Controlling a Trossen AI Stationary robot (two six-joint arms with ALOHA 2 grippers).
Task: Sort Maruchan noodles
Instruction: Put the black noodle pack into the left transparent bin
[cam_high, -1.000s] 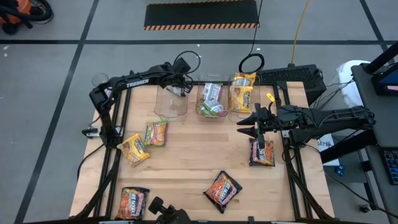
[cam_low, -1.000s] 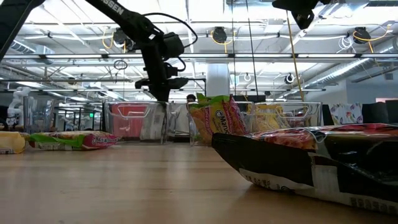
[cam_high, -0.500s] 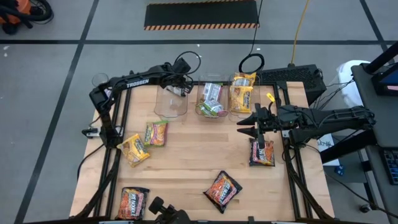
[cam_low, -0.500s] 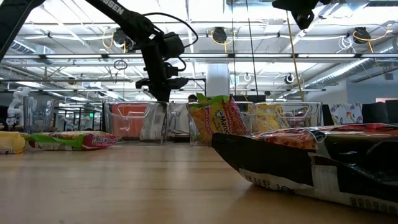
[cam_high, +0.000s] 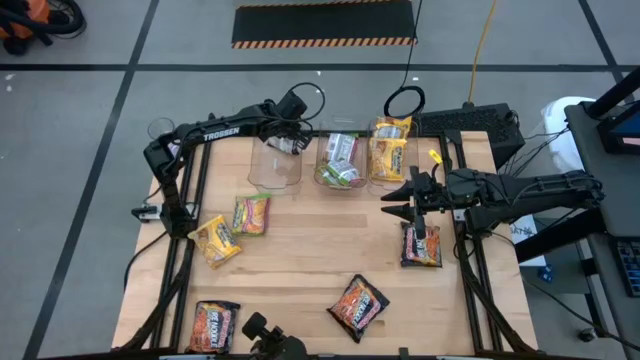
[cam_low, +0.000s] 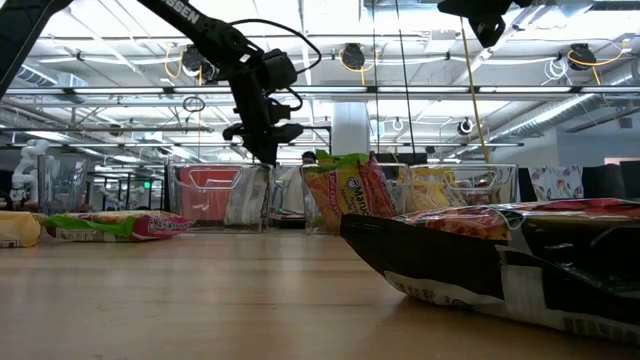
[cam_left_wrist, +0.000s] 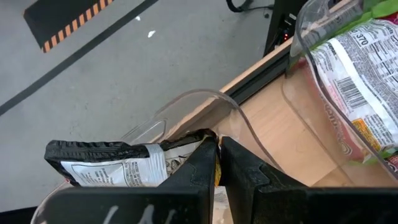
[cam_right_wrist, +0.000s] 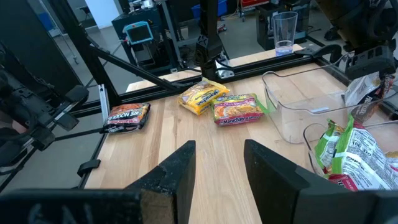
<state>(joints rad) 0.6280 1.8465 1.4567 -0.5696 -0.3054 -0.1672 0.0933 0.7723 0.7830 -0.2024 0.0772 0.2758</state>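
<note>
Wooden tabletop (cam_high: 300, 260): the left claw (cam_left_wrist: 217, 163) hovers over the left bin (cam_high: 274, 165), fingers nearly together beside a dark packet (cam_left_wrist: 109, 167) — part wider, lift straight up. Right claw (cam_right_wrist: 217, 165) waits spread.

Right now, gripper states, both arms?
Left gripper: over the clear bin, fingers close together, dark packet just beyond; grip cannot be told.
Right gripper: open, empty.

Bright, even overhead light — soft shadows, blurred foreground in the low view.

Grey floor (cam_high: 80, 100) w/ hazard-striped mat (cam_high: 323, 24); ceiling lights (cam_low: 100, 45).
</note>
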